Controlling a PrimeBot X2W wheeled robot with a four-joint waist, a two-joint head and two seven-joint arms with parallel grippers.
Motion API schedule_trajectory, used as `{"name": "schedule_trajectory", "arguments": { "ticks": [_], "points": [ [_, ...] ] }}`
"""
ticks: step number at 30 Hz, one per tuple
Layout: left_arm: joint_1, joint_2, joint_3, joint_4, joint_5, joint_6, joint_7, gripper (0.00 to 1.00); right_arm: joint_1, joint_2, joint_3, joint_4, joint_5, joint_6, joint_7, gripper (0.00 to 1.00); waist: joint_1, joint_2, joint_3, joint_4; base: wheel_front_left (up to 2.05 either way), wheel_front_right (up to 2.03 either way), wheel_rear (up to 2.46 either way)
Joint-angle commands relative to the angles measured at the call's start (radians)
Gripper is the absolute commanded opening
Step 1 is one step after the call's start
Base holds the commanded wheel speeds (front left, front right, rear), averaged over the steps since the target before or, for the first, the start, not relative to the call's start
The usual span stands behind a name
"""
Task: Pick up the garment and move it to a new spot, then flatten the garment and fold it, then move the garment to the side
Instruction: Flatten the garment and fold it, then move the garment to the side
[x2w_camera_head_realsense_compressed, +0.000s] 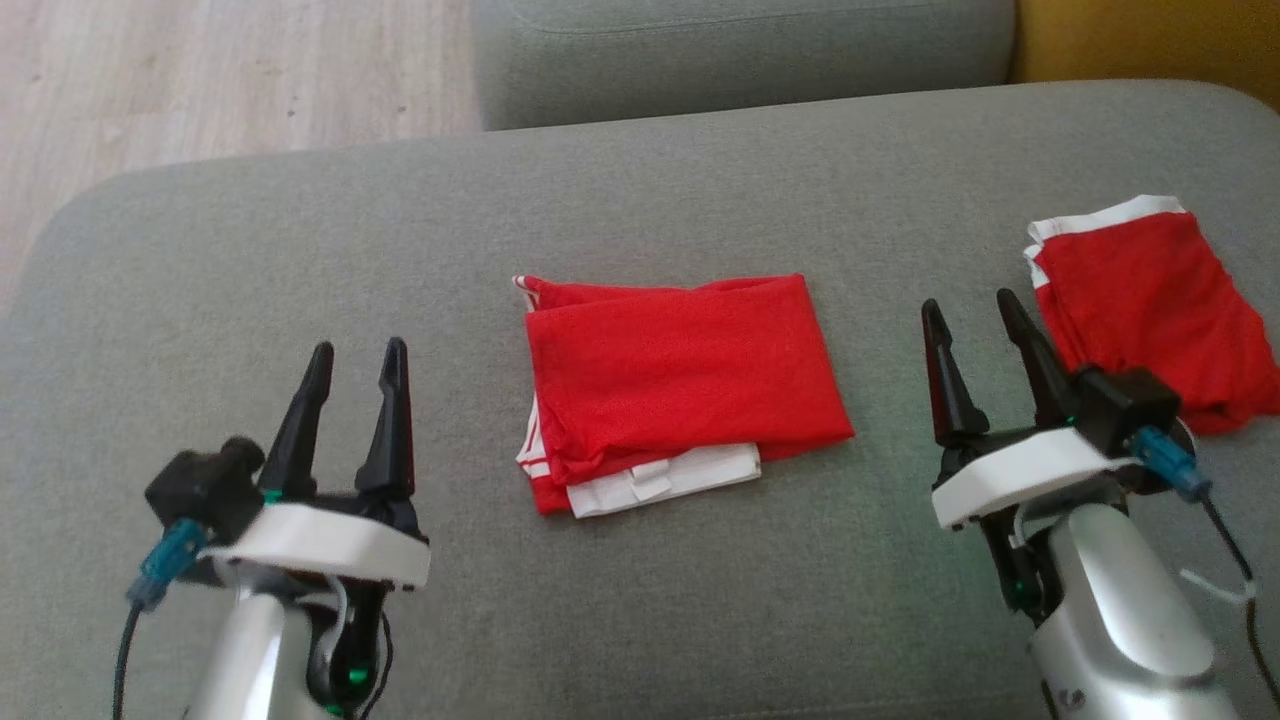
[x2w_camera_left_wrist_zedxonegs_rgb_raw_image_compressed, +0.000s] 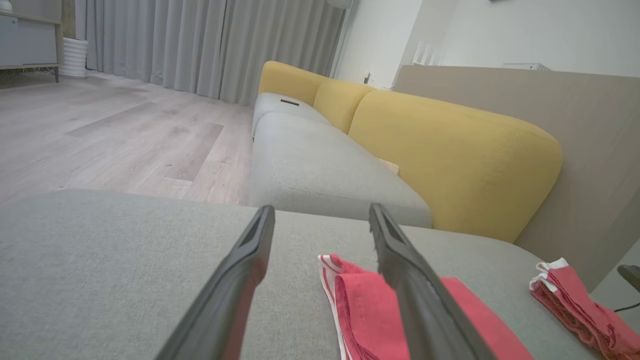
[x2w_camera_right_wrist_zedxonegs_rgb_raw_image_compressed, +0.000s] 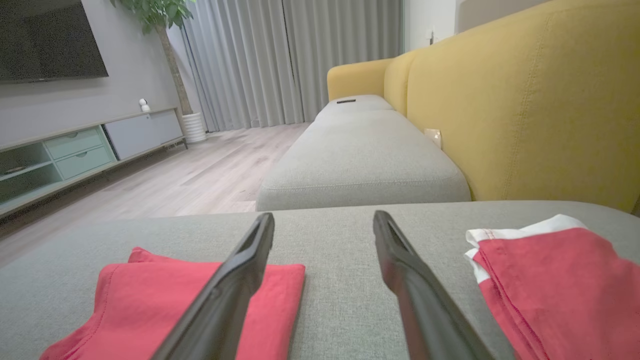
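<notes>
A red garment with white trim lies folded in a neat rectangle at the middle of the grey cushion. It also lies low in the left wrist view as the garment and at lower left in the right wrist view as the garment. My left gripper hovers open to the garment's left, nothing between its fingers. My right gripper hovers open to its right, also empty. The left gripper and the right gripper both point across the cushion.
A second folded red garment with white trim lies at the cushion's right edge, just beyond my right gripper. Another grey seat and a yellow backrest stand beyond. Wooden floor lies past the far left edge.
</notes>
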Motion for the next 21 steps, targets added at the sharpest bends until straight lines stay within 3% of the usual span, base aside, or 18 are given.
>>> {"name": "schedule_trajectory", "arguments": {
  "ticks": [1, 11, 21],
  "points": [
    [-0.013, 0.009, 0.042, -0.033, 0.008, 0.002, -0.012, 1.0, -0.017, 0.017, 0.003, -0.051, -0.016, -0.001, -0.011, 1.0, 0.0, 0.0, 0.002, -0.01, 0.0, 0.0, 0.0],
    [0.0, 0.009, 0.041, -0.028, 0.013, -0.005, -0.012, 1.0, 0.033, 0.053, -0.041, -0.099, -0.069, -0.001, -0.011, 1.0, 0.0, 0.0, 0.003, -0.021, 0.0, 0.0, 0.0],
    [-0.04, 0.009, 0.011, -0.037, 0.006, -0.007, -0.012, 1.0, -0.005, 0.058, -0.053, -0.088, -0.111, -0.001, 0.039, 1.0, 0.0, 0.0, 0.055, 0.011, 0.0, 0.0, 0.0]
  ]
}}
